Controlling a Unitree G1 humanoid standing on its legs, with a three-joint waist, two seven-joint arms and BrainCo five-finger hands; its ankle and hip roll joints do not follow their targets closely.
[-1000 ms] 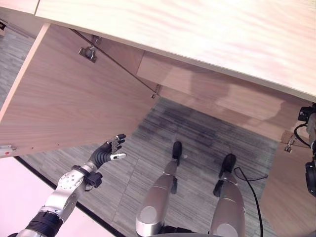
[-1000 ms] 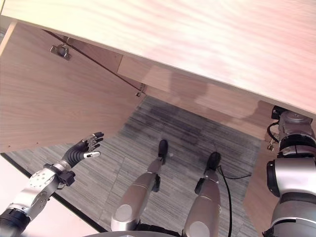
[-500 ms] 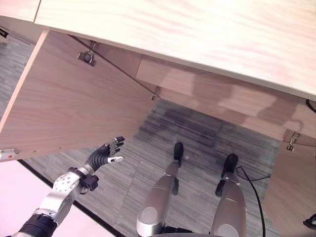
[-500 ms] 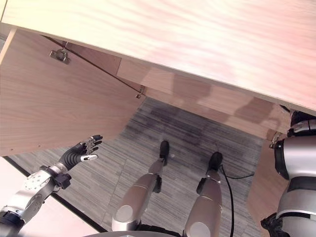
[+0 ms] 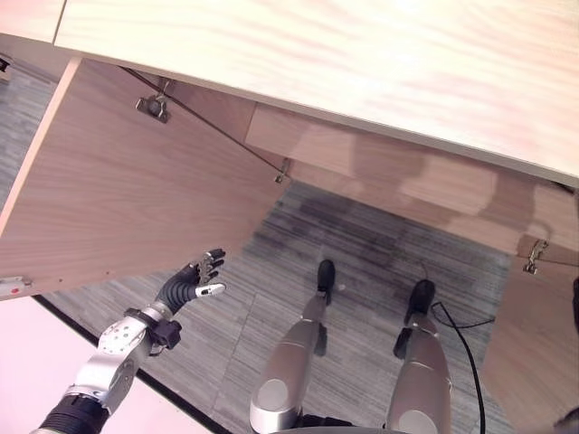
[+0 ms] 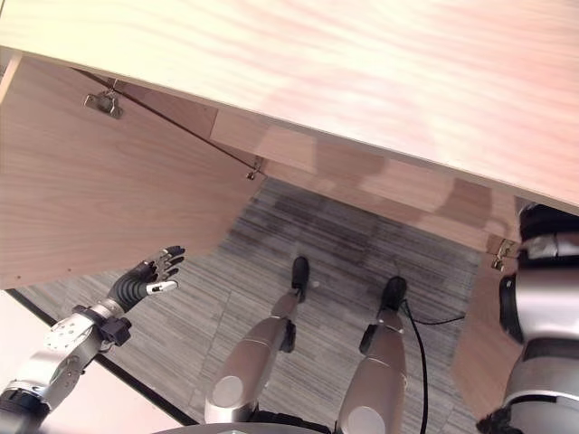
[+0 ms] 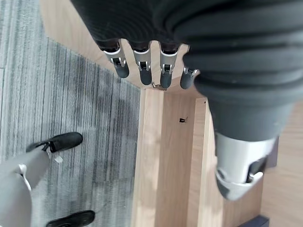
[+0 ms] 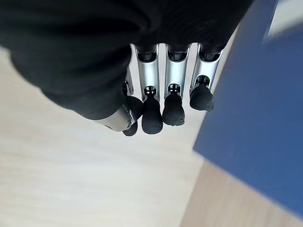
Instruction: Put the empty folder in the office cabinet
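The blue folder (image 8: 255,123) stands just beside my right hand (image 8: 156,90), over pale wood. The hand's fingers are curled, the thumb lies close by their tips, and nothing is held between them. The office cabinet (image 5: 362,63) fills the top of the eye views, with its left door (image 5: 127,199) swung wide open toward me. My left hand (image 5: 190,287) hovers low in front of that door's lower edge, fingers (image 7: 142,56) spread and relaxed, touching nothing. My right arm (image 6: 543,307) rises at the right edge, by the cabinet's right side.
A second wooden door (image 5: 529,344) stands open at the right. Grey striped carpet (image 5: 362,262) lies between the doors, below the cabinet's shaded opening (image 5: 389,181). A pale panel (image 5: 27,362) covers the lower left corner.
My right arm has drawn back toward the right edge of the eye views. My left hand has barely moved and stays open. The camera has shifted a little.
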